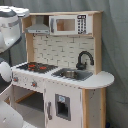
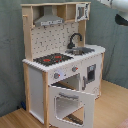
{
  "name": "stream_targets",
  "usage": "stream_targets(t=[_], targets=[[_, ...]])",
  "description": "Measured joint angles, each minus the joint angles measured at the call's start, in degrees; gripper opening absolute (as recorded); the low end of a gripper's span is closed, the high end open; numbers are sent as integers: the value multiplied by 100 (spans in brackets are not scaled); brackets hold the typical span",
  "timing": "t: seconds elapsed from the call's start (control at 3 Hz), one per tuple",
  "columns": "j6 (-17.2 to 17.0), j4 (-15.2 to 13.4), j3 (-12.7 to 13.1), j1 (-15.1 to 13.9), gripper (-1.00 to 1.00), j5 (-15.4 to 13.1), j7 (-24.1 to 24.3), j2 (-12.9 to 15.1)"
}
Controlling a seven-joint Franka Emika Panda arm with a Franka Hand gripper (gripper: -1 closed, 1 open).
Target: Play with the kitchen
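A tall white and light-wood toy kitchen stands on a wood floor before a grey curtain, seen in both exterior views. Its countertop carries a black hob with red rings at one end and a metal sink at the other, with a curved black faucet rising at the sink's back edge. A pale tiled backsplash runs behind them. On the upper shelf, a grey hood hangs over the hob and a small white microwave sits over the sink. Two round knobs line the front panel below the hob.

In the second exterior view the windowed oven door hangs swung open from the lower front, while the cupboard door with a dark window beside it is shut.

The white robot arm stands off the kitchen at the first exterior view's left edge, touching nothing; in the second exterior view part of it shows at the top right corner, to the right and clear of the microwave. The gripper itself cannot be made out, so whether it is open or closed cannot be told.
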Motion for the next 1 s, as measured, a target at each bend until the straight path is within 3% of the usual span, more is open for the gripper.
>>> stream_targets(t=[1.0], targets=[[-443,785,875,-954,100,-207,1151,-18]])
